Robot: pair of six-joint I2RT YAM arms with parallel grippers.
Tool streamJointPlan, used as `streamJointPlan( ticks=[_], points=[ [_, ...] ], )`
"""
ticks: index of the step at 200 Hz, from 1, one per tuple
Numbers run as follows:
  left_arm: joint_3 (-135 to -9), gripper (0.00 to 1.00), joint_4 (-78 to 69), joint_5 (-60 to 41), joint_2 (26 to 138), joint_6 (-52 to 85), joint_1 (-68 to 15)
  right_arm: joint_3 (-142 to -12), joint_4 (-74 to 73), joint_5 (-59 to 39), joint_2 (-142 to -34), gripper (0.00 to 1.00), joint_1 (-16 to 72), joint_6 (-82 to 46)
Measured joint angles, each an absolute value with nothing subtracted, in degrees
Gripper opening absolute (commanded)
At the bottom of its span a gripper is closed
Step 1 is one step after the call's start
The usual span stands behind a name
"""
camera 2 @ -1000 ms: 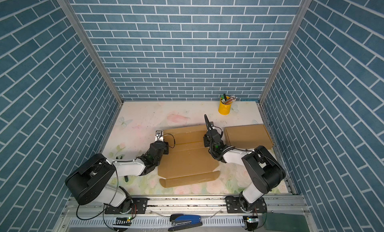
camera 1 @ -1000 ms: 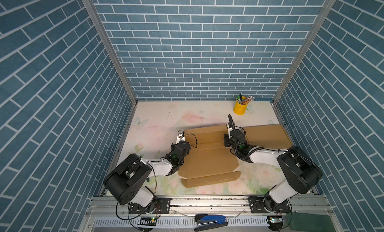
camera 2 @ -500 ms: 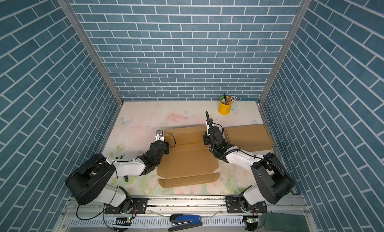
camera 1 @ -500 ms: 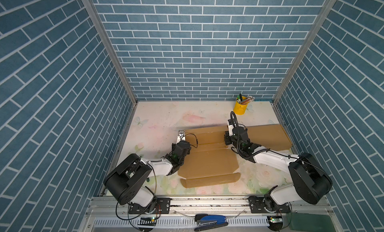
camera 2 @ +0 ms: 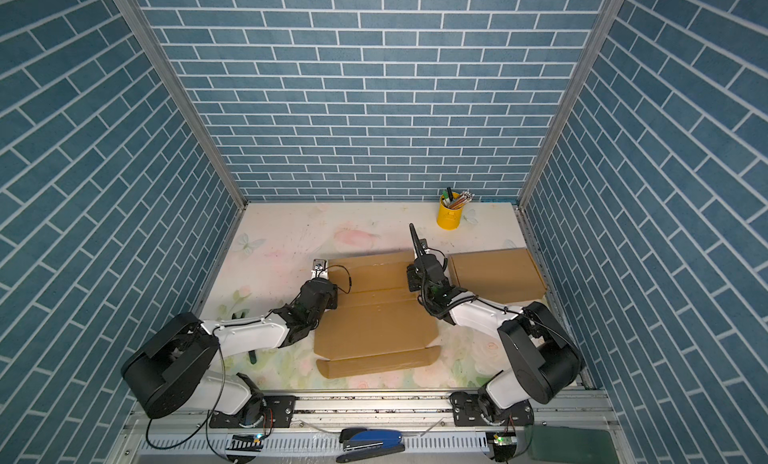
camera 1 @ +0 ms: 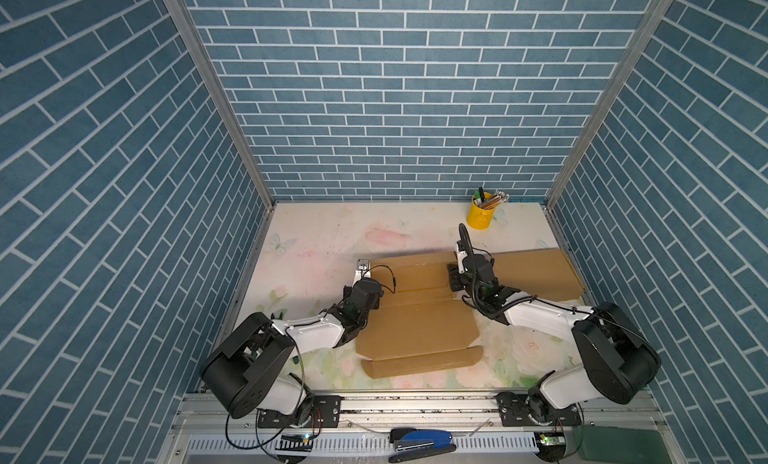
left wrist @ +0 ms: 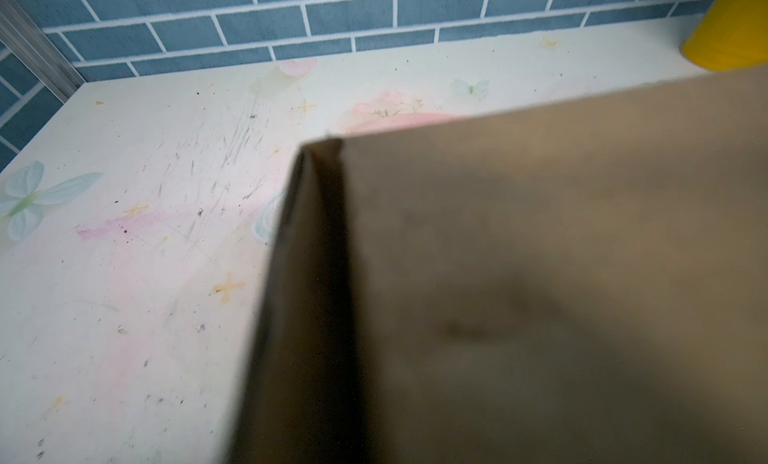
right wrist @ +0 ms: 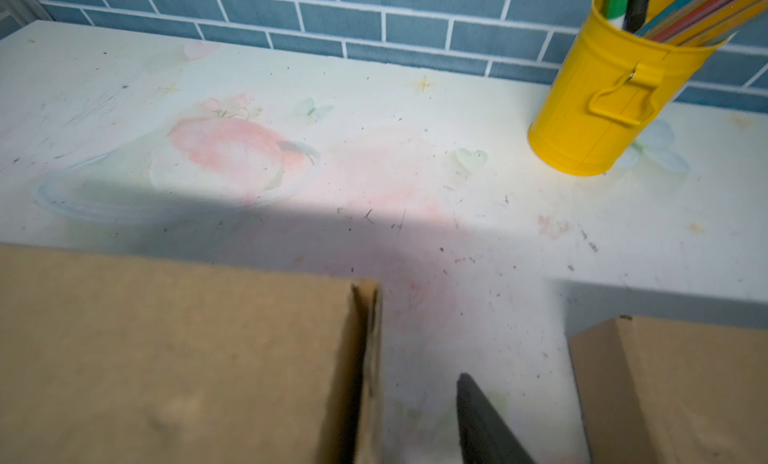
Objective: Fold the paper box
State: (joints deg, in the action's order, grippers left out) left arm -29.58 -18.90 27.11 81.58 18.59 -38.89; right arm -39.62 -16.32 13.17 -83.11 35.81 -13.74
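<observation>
Left hand (camera 1: pixel 368 290): closed, at the left edge of the paper box (camera 1: pixel 432 316). Cardboard hid its fingers in the wrist view, so whether it pinched that edge could not be told.
Right hand (camera 1: pixel 456 275): open, at the box's far right corner. One dark finger (right wrist: pixel 482 420) stood just beside the corner's upright edge, not touching it.
Stapler (camera 1: pixel 419 441): nearest of all, on the rail in front of the tabletop (camera 1: pixel 324 241), well apart from the work.
Near flap (camera 1: pixel 422 360): a narrow strip along the box's front edge, creased but lying flat.
Main panel (camera 1: pixel 417 331): flat on the tabletop in both top views, with no side walls up around it.
Far panel (camera 1: pixel 411 271): between the two hands, seemingly lifted along its far edge, with a shadow on the tabletop beyond it. The left wrist view showed a dark side piece (left wrist: pixel 307 274) standing at its corner.
Second box (camera 1: pixel 536 274): to the right, past the right hand, closed up and lying apart from the sheet.
Cup (camera 1: pixel 479 216): yellow, holding pens, by the far wall.
Done, by my reading: little more than a first lift of the far end.
Left to do: most of the folding. The side walls and the front needed raising, the flaps tucking and the lid closing.
</observation>
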Motion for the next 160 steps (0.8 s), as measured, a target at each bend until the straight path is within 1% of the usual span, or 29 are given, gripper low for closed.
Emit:
streamJointPlan(
  ticks=[15, 38, 66, 91, 116, 146, 160],
  points=[
    [-31.7, 0.0, -13.9, 25.7, 80.7, 18.9, -38.4, -39.7, -12.8, 9.7, -79.7, 0.69, 34.2, -14.1],
    [-36.4, 0.0, -5.1, 21.7, 80.5, 18.9, -36.1, -40.6, -6.9, 4.5, -74.5, 0.73, 32.4, -14.1],
    [-44.1, 0.0, 8.1, 16.4, 81.0, 17.3, -32.4, -42.1, 0.2, -1.1, -68.6, 0.73, 30.4, -13.2],
    [-53.1, 0.0, 20.8, 12.0, 83.9, 13.8, -29.9, -45.3, 6.4, -5.1, -65.3, 0.72, 28.3, -11.6],
    [-61.5, 0.0, 32.8, 8.2, 87.8, 9.1, -28.1, -48.3, 9.4, -7.0, -64.5, 0.7, 27.5, -10.1],
    [-69.9, 0.0, 45.9, 4.5, 93.8, 3.3, -26.0, -48.5, 9.6, -9.0, -65.0, 0.68, 27.5, -10.0],
    [-73.9, 0.02, 51.4, 3.7, 97.0, 1.2, -25.3, -48.3, 9.2, -10.0, -65.6, 0.67, 27.5, -10.1]
  ],
)
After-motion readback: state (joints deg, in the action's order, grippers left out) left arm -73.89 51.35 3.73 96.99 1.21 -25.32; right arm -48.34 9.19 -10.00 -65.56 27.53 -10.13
